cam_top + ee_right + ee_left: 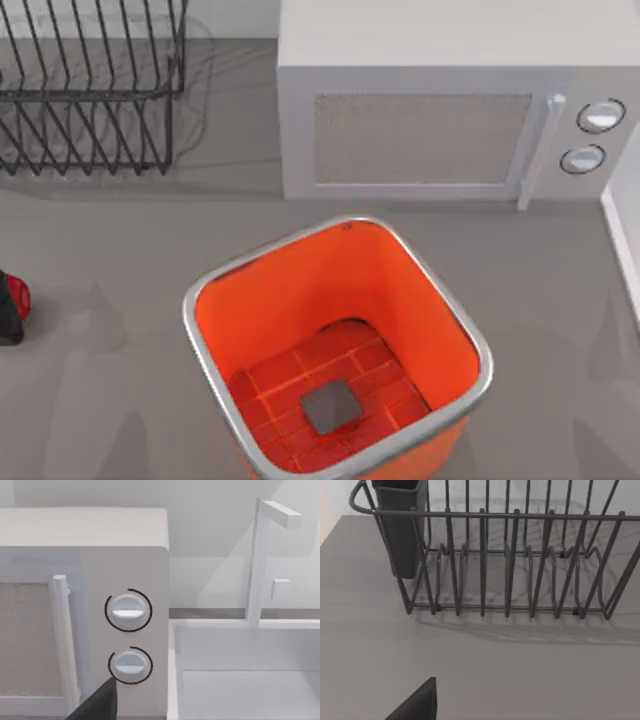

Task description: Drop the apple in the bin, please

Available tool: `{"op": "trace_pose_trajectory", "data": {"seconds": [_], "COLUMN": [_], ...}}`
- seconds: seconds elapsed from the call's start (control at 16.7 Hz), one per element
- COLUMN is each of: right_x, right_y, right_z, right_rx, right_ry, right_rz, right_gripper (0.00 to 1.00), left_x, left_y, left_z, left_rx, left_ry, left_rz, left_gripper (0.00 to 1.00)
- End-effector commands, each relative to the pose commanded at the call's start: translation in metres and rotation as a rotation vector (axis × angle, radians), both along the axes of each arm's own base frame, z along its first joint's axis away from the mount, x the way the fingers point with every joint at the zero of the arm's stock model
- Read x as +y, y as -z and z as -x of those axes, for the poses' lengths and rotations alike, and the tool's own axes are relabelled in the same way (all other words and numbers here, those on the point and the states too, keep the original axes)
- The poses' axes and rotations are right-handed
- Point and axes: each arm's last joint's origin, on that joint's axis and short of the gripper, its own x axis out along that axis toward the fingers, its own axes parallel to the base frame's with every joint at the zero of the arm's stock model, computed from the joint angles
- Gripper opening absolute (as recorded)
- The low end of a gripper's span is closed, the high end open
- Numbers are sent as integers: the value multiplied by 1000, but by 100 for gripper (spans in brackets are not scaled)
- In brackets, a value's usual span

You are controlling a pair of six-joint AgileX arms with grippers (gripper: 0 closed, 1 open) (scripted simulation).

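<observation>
- The apple (14,296) sits at the table's far-left edge, half cut off, touching a dark gripper part.
- Probably the left gripper (8,318) holds it for carrying; I cannot tell its finger state.
- The bin (300,258) stands mid-table, open-topped, well apart.
- Right gripper: state unclear too.
</observation>
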Motion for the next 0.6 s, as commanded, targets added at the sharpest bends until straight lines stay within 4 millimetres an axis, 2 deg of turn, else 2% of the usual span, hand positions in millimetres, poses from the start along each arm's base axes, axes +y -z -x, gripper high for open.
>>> {"op": "trace_pose_trajectory", "data": {"seconds": [0.24,0.6], "right_x": [0,0], "right_y": [0,0], "right_z": [0,0], "right_rx": [0,0], "right_ry": [0,0], "right_rz": [0,0], "right_gripper": [100,100], "left_x": [6,22], "left_y": [-15,6], "left_z": [-45,-131], "left_rx": [376,917], "left_ry": [-18,-43], "left_rz": [20,69], "left_gripper": [100,100]}}
